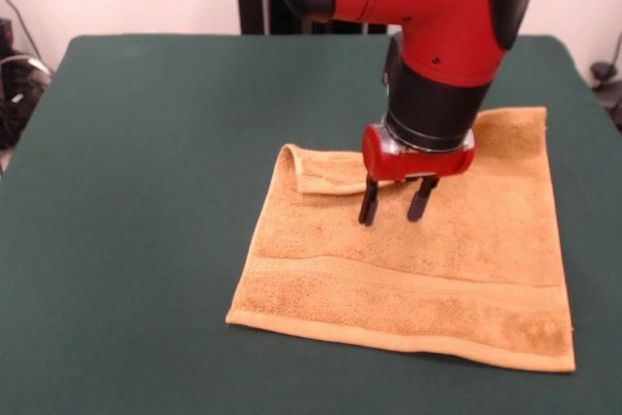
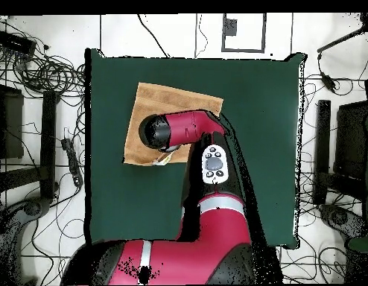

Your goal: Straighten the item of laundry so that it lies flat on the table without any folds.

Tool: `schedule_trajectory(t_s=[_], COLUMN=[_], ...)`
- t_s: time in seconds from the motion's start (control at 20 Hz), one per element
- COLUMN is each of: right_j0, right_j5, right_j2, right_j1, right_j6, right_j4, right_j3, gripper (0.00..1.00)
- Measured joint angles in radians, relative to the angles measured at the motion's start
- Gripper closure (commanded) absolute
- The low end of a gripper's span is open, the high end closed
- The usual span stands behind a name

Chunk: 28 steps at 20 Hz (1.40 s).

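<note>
1. Gripper (image 1: 394,200), jaws apart & empty, hovers over towel (image 1: 428,259) on green worktop (image 1: 136,191).
2. Folded-over corner (image 1: 316,170) lies just beside gripper, twd front view's left; likely next grab.

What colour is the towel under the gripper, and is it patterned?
Golden-orange towel, plain except a woven band near its front edge; clearest in the front view.

Front camera facing robot; overhead straight down; shared table (image 1: 146,191).
</note>
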Motion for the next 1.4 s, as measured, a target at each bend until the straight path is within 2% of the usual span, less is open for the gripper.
schedule_trajectory(t_s=[1.4], right_j0=[0.025], right_j5=[-0.037], right_j2=[-0.062], right_j1=[-0.034], right_j6=[0.000], right_j4=[0.000], right_j3=[0.058], gripper=[0.00])
